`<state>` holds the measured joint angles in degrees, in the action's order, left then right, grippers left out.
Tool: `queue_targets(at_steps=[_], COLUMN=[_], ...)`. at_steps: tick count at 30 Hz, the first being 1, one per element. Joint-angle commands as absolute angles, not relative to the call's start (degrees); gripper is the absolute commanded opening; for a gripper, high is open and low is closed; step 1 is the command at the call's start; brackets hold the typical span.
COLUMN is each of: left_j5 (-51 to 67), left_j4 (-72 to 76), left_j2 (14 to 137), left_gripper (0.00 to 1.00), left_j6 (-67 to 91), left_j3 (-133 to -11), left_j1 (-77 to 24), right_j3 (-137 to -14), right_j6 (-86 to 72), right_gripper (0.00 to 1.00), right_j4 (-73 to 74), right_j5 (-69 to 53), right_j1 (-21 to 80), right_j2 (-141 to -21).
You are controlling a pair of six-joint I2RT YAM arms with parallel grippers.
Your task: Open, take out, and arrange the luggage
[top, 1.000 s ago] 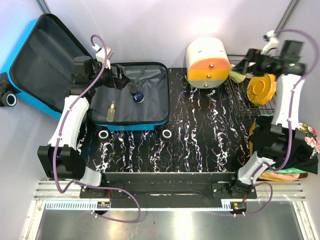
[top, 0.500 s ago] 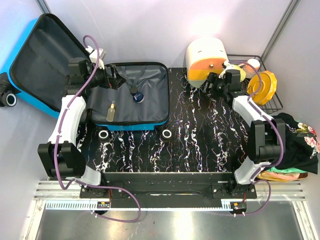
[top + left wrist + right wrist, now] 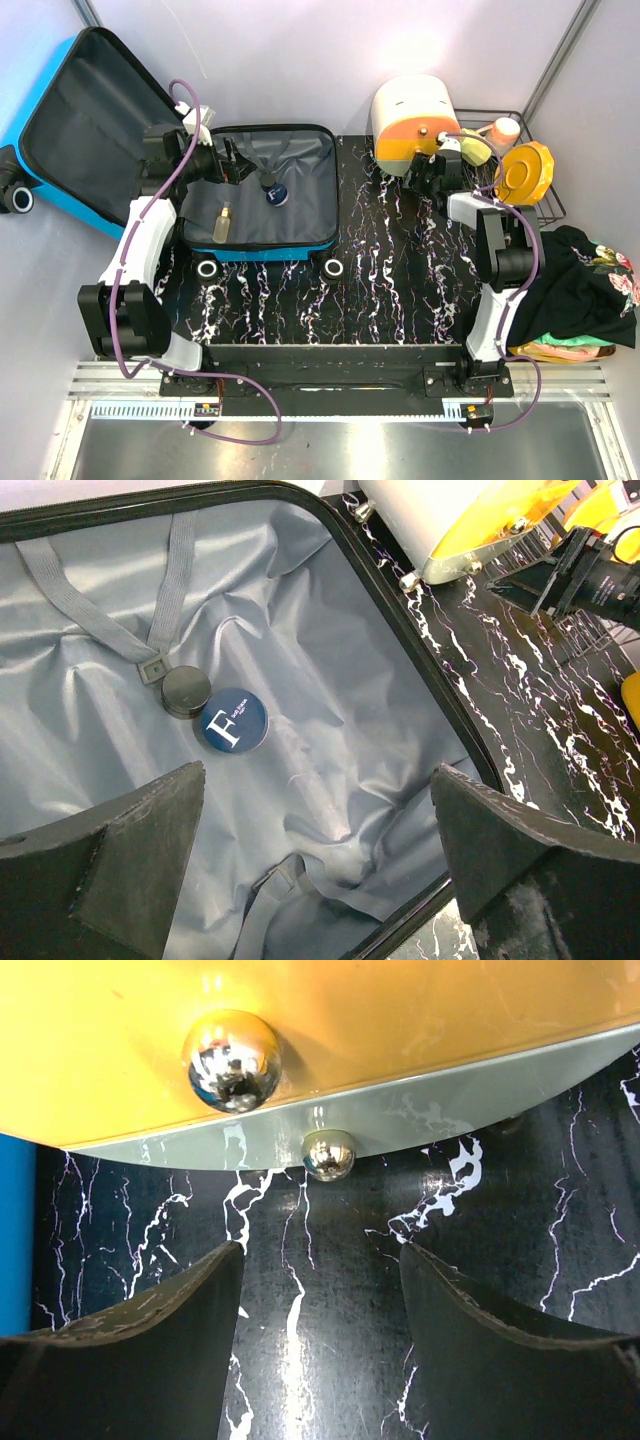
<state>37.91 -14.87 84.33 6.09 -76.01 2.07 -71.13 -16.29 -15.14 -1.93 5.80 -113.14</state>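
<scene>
Left wrist view crops the luggage (image 3: 330, 730) (just its lined interior shows).

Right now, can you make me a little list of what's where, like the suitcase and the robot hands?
Luggage: open, lid swung out to the left
Inside: blue round tin, dark jar, small bottle
Left gripper: open, above the lining, holding nothing
Right gripper: open, facing the drawer box knobs, holding nothing

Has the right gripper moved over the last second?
Yes. The right gripper swung leftward from above the black wire basket to the white-and-orange round drawer box, now at its front.
</scene>
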Motion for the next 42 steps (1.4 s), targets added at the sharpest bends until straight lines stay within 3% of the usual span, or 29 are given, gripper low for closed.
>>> queue_targets(at_steps=[1,14,21,24,29,33,35,39,42], left_j5=[37.09,35.68,35.42,35.51,35.77,35.95,36.12,36.39,36.47], left_j4=[-11.86,-13.89,-13.62,-13.62,-13.89,-13.89,-13.8,-13.89,-13.8], left_j2=[82.09,85.08,85.43,85.78,86.31,86.75,86.84,87.27,87.8], left_gripper=[0.99,0.96,0.95,0.94,0.94,0.93,0.93,0.93,0.92], left_j6=[5.28,4.57,4.48,4.4,4.13,4.13,4.13,3.6,3.34], left_j3=[-76.29,-78.93,-78.84,-79.1,-79.8,-80.16,-80.24,-80.33,-80.51], left_j1=[2.2,2.28,2.37,2.55,2.99,3.25,3.43,3.51,3.6], right_j3=[-74.26,-80.33,-80.95,-82.26,-85.25,-85.78,-85.52,-83.5,-80.78], right_j6=[-15.56,-15.91,-17.14,-18.45,-19.51,-19.69,-19.51,-18.99,-18.72], right_gripper=[0.71,0.63,0.46,0.46,0.56,0.54,0.48,0.19,0.04], right_j4=[-22.67,-23.2,-22.5,-20.32,-16.18,-15.64,-15.99,-18.01,-18.81], right_j5=[0.18,0.18,-2.02,-1.06,-0.35,-0.26,-0.26,-0.61,-1.84], right_j1=[5.89,5.8,5.8,5.8,5.8,5.8,5.8,5.8,5.8], right_j2=[-115.22,-121.2,-122.25,-123.13,-124.36,-124.72,-124.54,-122.88,-120.77])
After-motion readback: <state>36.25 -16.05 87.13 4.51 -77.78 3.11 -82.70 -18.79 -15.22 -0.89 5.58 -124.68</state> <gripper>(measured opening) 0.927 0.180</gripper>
